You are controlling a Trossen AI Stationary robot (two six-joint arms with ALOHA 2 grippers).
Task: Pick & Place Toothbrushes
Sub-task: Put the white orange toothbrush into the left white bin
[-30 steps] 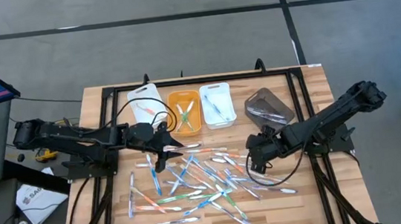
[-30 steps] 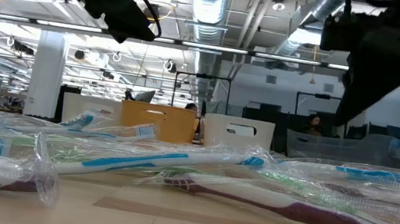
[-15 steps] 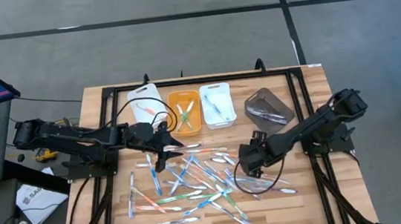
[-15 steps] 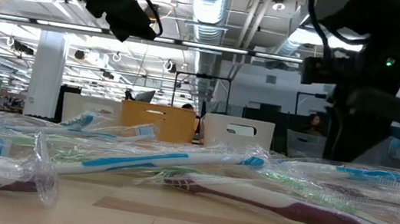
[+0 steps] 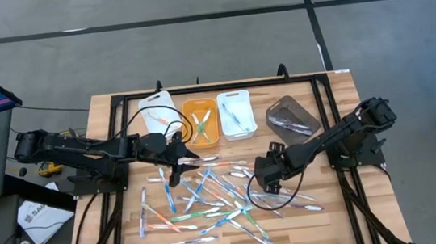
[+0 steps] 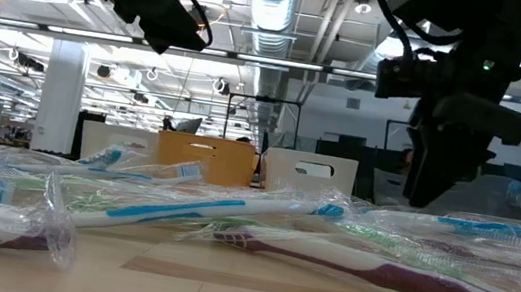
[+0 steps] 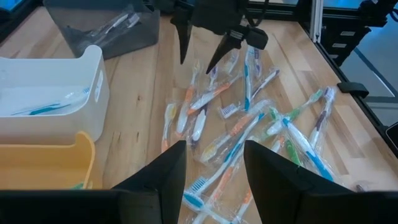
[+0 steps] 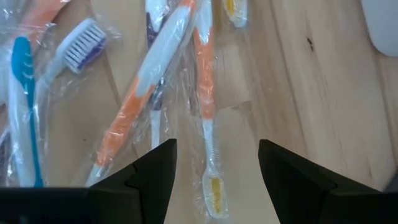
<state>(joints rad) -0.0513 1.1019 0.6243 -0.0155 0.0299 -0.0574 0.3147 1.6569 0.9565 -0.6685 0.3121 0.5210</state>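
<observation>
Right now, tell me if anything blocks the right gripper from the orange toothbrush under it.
Nothing visible does. The right gripper hangs open over the wrapped orange toothbrush, which lies between its fingers. Another orange-and-white toothbrush lies close beside it and could get caught in the grasp.

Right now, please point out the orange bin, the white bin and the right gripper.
orange bin [image 5: 186, 122]: high view, on its left wall.
white bin [image 5: 234, 96]: high view, on its far rim.
right gripper [image 7: 198, 53]: left wrist view, between its open fingertips.

Open-plan office-like lab: exposed ceiling ducts [image 6: 279, 7], desks and monitors [image 6: 361, 149] behind the wooden table [image 5: 337, 93].
</observation>
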